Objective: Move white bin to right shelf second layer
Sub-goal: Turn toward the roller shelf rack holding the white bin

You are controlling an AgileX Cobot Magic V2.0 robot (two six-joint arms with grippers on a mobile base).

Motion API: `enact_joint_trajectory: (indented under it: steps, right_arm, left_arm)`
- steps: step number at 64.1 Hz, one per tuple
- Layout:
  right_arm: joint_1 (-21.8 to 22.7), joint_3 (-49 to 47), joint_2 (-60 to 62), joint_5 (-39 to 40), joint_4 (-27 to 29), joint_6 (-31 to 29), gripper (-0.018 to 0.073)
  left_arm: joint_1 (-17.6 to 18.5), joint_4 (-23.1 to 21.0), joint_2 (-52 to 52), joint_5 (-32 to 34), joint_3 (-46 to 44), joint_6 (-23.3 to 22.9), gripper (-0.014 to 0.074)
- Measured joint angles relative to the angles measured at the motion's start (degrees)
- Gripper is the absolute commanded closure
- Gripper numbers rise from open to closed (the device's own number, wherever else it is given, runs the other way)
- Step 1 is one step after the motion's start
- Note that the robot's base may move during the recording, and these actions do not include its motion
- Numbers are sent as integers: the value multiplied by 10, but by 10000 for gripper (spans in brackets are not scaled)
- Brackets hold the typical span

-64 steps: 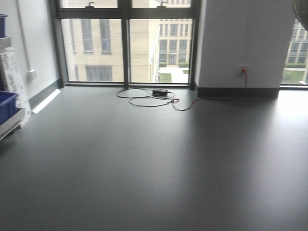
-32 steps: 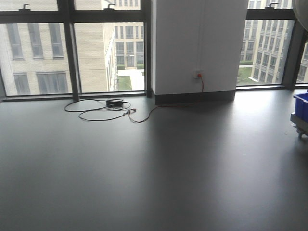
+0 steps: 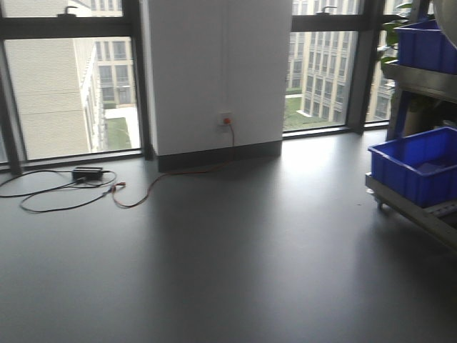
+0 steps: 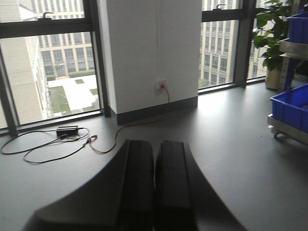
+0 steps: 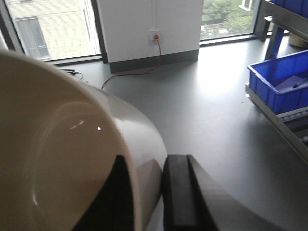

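In the right wrist view, close against the lens, the white bin (image 5: 62, 144) is filling the lower left of the frame. It is a smooth cream-white plastic tub with a thick rounded rim, its wall curving down into a glossy rounded inside that is catching small highlights. It is showing no handle or marking. The right hand (image 5: 147, 161) is pinching its wall at the near edge, one dark finger lying inside the tub and the other pressing the outside. The bin is hanging above the grey floor (image 5: 216, 110). The left hand (image 4: 155, 144) is clenched on nothing, its two black fingers lying flat against each other and pointing out over the floor.

Off to the right, well apart from the bin, the steel shelf (image 3: 421, 80) is standing on the floor. A blue crate (image 3: 418, 164) is sitting on its low level, and another blue crate (image 3: 427, 44) is resting on the level above. Pale roller rails (image 5: 293, 115) are showing beside the low crate, though blurred. At the far side, an orange cable (image 3: 153, 184) is running from a wall socket (image 3: 226, 118) on the white pillar (image 3: 214, 71) across the floor toward a black power box (image 3: 87, 173) by the windows.
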State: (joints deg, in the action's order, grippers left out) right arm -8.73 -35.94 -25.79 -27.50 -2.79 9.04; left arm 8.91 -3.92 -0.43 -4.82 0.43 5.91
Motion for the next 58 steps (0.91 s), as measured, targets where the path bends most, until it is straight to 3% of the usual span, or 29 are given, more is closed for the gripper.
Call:
enact_joint_trajectory:
  steps: [58]
  right_arm:
    - [0, 0, 0, 0, 0, 0, 503]
  left_arm:
    - [0, 0, 0, 0, 0, 0, 512]
